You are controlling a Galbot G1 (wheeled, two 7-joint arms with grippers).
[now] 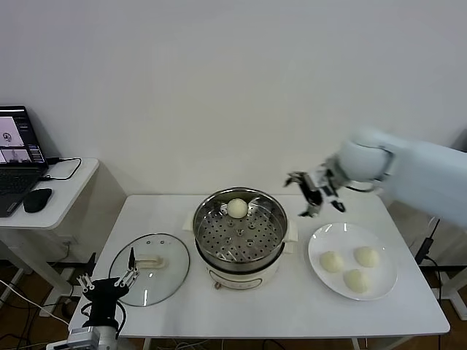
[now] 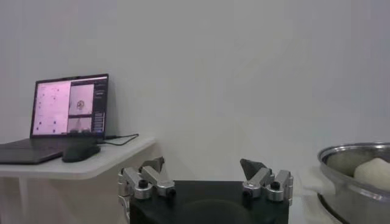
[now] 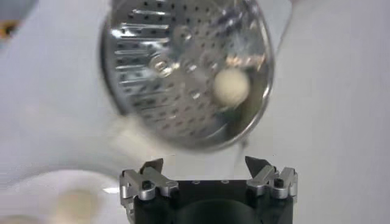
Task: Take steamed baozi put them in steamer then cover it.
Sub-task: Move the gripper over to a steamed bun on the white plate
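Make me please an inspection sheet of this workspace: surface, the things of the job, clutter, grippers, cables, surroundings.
Surface: white table, bare between the items.
Steamer: mid-table, uncovered, perforated tray visible.
Baozi: one baozi in the steamer at its far side; three baozi on the plate.
Plate: white, right of the steamer.
Cover: glass lid lying flat, left of the steamer.
Clutter: nothing seen on the table.
Right gripper: open, empty, in the air between steamer and plate.
Left gripper: open, empty, parked at the table's near left edge, by the cover.
Cables: one from the laptop; more on the floor, both sides.
Surroundings: side desk with laptop and mouse; plain wall.
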